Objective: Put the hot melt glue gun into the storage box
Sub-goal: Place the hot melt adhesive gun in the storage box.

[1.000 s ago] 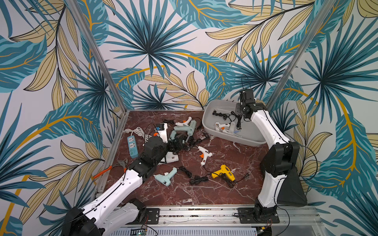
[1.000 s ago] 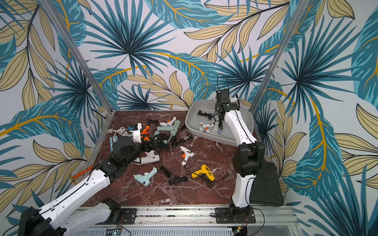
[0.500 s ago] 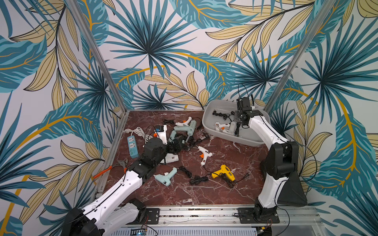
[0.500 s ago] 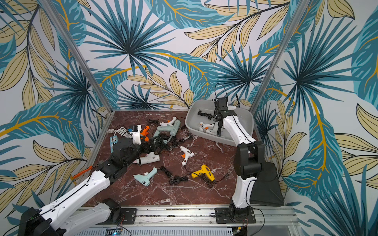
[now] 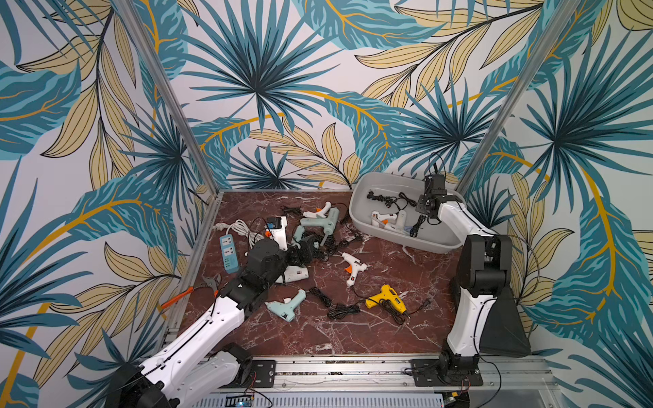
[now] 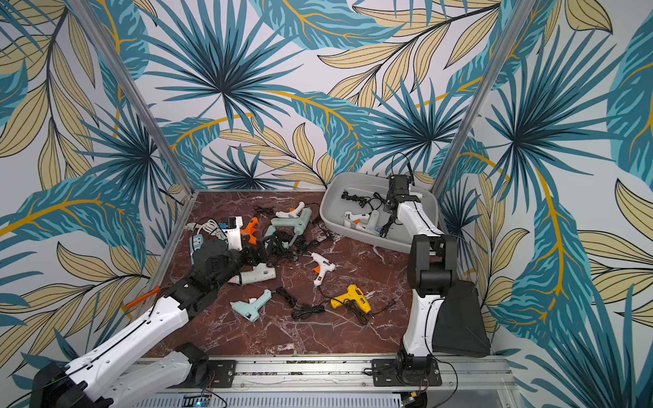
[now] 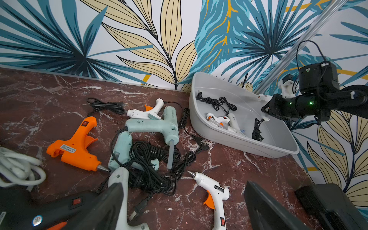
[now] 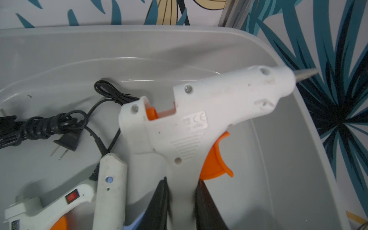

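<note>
Right claw pinches the white glue gun by its handle between 2 black fingers, hanging it above the grey storage box, likely so it drops clear of guns already inside; left claw stands wide open, empty, near the pile.

Five white glue guns, three pale green glue guns, one orange glue gun, one yellow glue gun, one black glue gun — eleven in all. One white stick-shaped tool. One storage box, one blue power strip, one orange-handled cutter, two robot arms — and one white-and-blue device of unclear kind
</note>
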Robot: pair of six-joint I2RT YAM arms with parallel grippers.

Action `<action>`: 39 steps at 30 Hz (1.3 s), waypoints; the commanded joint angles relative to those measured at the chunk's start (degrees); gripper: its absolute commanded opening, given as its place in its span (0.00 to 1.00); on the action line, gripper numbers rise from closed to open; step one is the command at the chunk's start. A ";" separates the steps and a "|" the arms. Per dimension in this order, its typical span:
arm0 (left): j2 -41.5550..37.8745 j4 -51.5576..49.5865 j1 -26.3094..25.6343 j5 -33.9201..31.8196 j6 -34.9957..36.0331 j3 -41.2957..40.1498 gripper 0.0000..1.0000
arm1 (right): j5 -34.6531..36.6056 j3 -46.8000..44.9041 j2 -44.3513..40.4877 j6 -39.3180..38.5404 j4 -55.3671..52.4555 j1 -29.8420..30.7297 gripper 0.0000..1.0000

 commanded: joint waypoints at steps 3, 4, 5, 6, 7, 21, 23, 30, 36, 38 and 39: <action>-0.22 0.27 0.47 0.21 -0.04 -0.33 1.00 | -5.80 4.87 4.88 1.95 -3.94 -2.92 0.02; -0.09 0.32 0.49 0.30 -0.10 -0.33 1.00 | -6.32 5.99 5.83 1.88 -4.99 -3.06 0.03; -0.12 0.34 0.47 0.37 -0.21 -0.33 1.00 | -6.62 7.17 6.95 1.89 -6.13 -3.31 0.05; -0.14 0.37 0.49 0.34 -0.28 -0.33 1.00 | -6.90 8.34 7.87 1.82 -7.12 -3.47 0.06; -0.09 0.27 0.54 0.29 -0.24 -0.33 1.00 | -7.04 9.27 8.89 1.89 -8.01 -3.59 0.07; -0.28 -0.65 0.58 -1.11 0.46 -0.07 1.00 | -11.15 16.09 15.06 2.44 -14.11 -4.80 0.45; -0.33 -0.73 0.58 -1.20 0.54 -0.15 1.00 | -11.37 15.72 14.22 2.36 -14.20 -4.83 0.45; -0.36 -0.22 0.62 -1.43 0.07 -0.83 1.00 | -12.86 10.62 7.24 2.18 -12.63 -4.48 0.47; -0.51 0.50 0.67 -2.46 -0.49 -1.93 1.00 | -13.19 -1.16 -2.72 2.04 -7.24 -2.36 0.51; -0.69 0.61 0.79 -2.61 -0.67 -2.24 1.00 | -12.22 -5.20 -6.11 2.09 -5.84 -0.91 0.52; -0.75 0.59 0.82 -2.72 -0.68 -2.34 1.00 | -11.61 -7.57 -7.95 2.21 -5.15 0.07 0.54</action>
